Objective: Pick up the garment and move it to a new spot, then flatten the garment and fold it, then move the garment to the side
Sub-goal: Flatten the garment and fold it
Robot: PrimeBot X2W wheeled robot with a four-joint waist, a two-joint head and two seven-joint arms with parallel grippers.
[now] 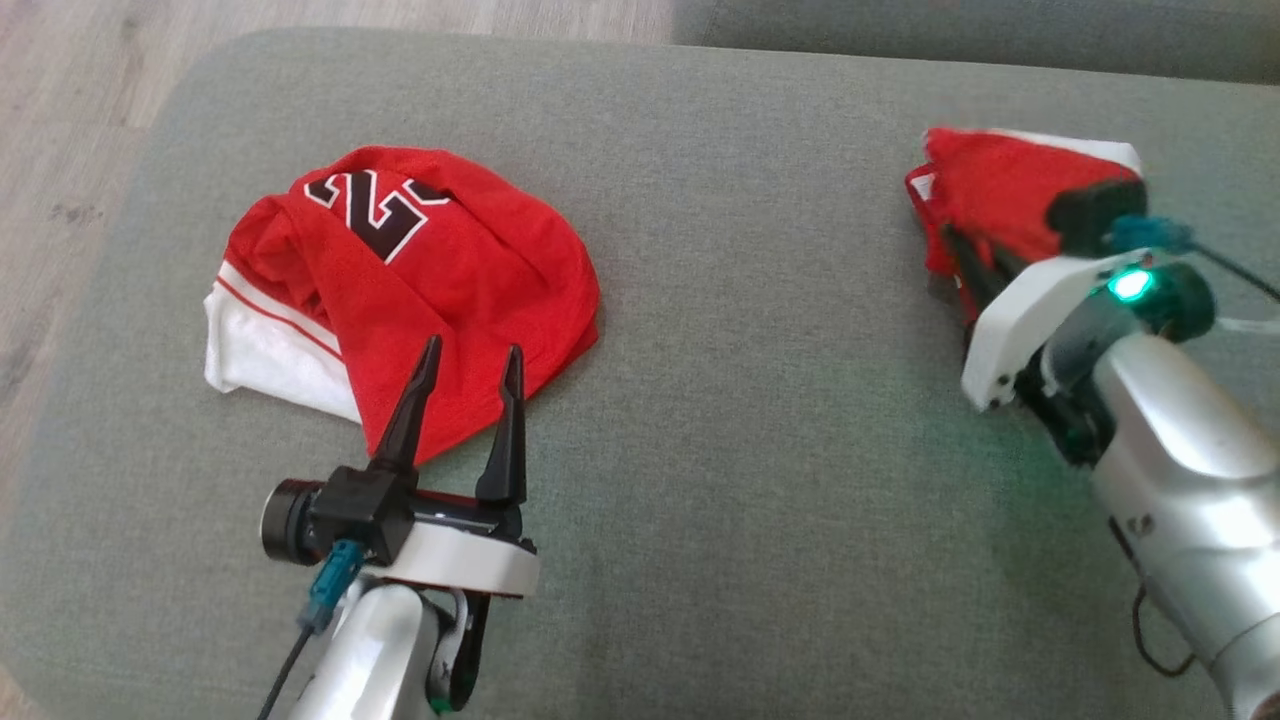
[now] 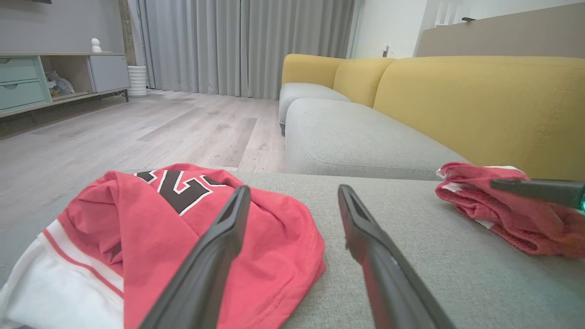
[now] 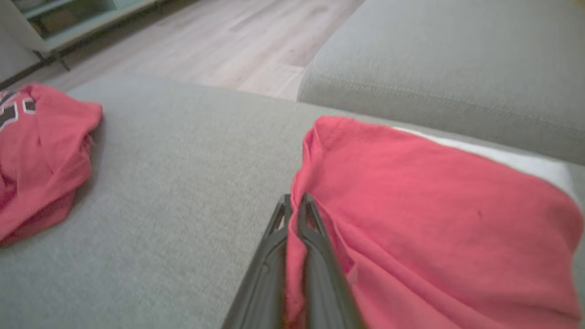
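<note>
Since your right end effector (image 3: 295, 203) is pinched shut on the folded red garment (image 3: 434, 196) at the grey woven cushion's (image 1: 750, 450) right side, it seems set for dragging, though blur hides how deep the grip goes. Your left end effector (image 1: 473, 350) hangs wide open, empty, at the crumpled jersey's (image 1: 430, 260) near edge.
</note>
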